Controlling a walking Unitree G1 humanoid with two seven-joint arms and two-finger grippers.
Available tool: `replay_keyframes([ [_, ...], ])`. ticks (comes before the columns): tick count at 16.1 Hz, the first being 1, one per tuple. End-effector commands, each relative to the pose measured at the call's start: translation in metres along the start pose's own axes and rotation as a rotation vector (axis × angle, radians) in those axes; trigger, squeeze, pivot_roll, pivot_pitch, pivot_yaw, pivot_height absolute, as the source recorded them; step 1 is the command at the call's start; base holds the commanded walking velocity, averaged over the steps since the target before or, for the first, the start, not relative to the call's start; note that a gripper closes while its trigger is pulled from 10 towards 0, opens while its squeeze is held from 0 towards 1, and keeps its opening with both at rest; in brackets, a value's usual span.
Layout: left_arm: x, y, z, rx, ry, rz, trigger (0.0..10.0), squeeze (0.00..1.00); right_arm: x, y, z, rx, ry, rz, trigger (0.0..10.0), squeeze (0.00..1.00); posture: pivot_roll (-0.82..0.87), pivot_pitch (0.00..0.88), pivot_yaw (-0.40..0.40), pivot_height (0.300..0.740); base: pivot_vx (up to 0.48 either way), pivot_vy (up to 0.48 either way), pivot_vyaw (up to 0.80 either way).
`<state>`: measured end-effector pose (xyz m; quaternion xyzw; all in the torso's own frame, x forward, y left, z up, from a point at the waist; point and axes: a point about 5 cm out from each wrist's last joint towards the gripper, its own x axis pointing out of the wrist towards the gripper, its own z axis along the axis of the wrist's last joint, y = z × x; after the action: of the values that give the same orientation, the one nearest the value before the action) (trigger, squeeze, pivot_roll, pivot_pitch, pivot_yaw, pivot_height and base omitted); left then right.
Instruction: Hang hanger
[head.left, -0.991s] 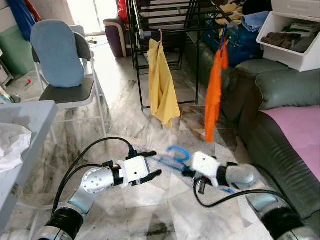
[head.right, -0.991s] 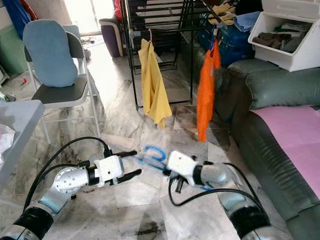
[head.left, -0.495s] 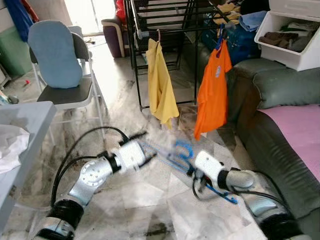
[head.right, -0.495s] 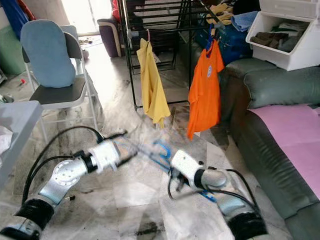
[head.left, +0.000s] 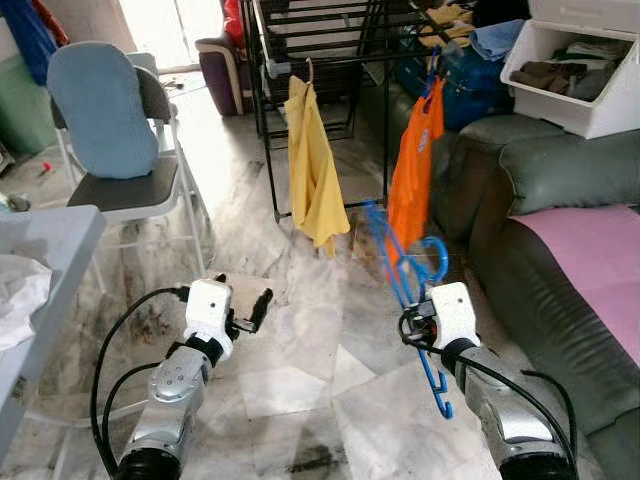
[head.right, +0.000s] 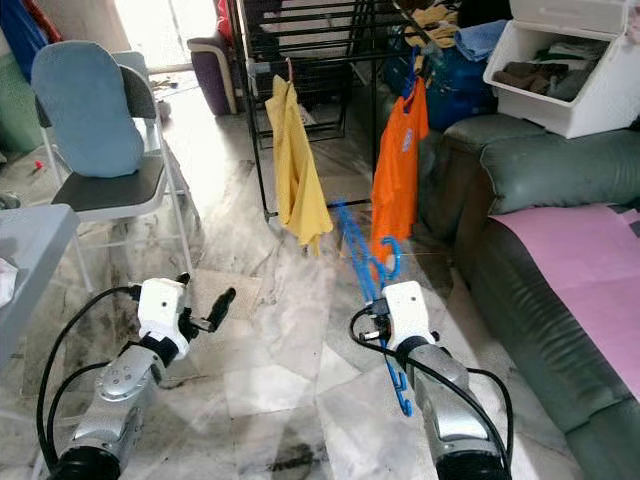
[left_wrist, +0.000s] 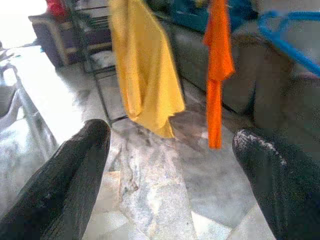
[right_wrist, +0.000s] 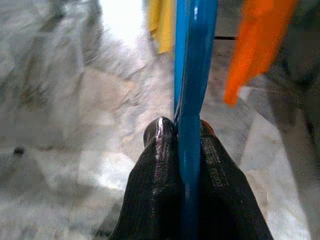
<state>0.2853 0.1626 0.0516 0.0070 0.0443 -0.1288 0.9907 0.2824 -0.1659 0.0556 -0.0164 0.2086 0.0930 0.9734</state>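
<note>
Hanger (head.left: 408, 285), a blue plastic one, is clamped in the right hand (right_wrist: 186, 131), whose two black fingers (right_wrist: 160, 165) are closed tight on one of its thin bars, as the right wrist view shows clearly. The hanger stands almost upright in the hand: its long axis runs from low near the robot's forearm up and slightly away toward the rack, and the curled hook (head.left: 432, 258) sits near the top of the white wrist housing. The drying rack (head.left: 320, 25), made of black metal rails, lies ahead of the robot and higher than the hand, well apart from the hanger. A yellow garment (head.left: 315, 165) and an orange shirt (head.left: 412, 170) already hang from it, and between them there seems to be a free part of the rail. From the right hand the rack lies forward and a little to the left, so I judge that this arm must lift and reach forward, and probably the robot must step nearer, before the hook can go over a rail. The left hand (left_wrist: 175, 155) is held low on the other side with its fingers spread wide and nothing between them; it is farther from the hanger and seems to have no part in the coming move.
</note>
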Motion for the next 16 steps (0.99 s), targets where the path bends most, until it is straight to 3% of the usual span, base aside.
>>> replay_keyframes([
  [1, -0.002, 0.007, 0.002, -0.040, 0.003, 0.054, 10.0, 0.00, -0.004, -0.005, 0.006, 0.052, -0.030, -0.070, 8.0, 0.00, -0.15, 0.000, 0.048, 0.740, 0.000, 0.000, 0.00],
  [2, -0.003, 0.005, 0.003, -0.065, 0.010, 0.050, 10.0, 0.00, -0.006, -0.007, 0.006, 0.060, -0.033, -0.111, 10.0, 0.00, -0.15, 0.000, 0.048, 0.740, 0.000, 0.000, 0.00],
  [6, 0.001, 0.002, 0.008, -0.075, 0.006, 0.027, 10.0, 0.00, -0.007, -0.013, 0.006, 0.099, -0.031, -0.167, 10.0, 0.00, -0.15, 0.000, 0.051, 0.740, 0.000, 0.000, 0.00],
  [10, 0.005, 0.005, 0.013, -0.081, 0.005, 0.030, 10.0, 0.00, -0.005, -0.013, 0.009, 0.080, -0.032, -0.160, 10.0, 0.00, -0.15, 0.000, 0.048, 0.740, 0.329, 0.000, 0.00],
  [16, 0.006, -0.002, 0.014, -0.108, 0.011, 0.018, 10.0, 0.00, -0.003, -0.011, 0.012, 0.063, -0.033, -0.156, 10.0, 0.00, -0.15, 0.000, 0.043, 0.740, 0.396, 0.000, 0.00],
])
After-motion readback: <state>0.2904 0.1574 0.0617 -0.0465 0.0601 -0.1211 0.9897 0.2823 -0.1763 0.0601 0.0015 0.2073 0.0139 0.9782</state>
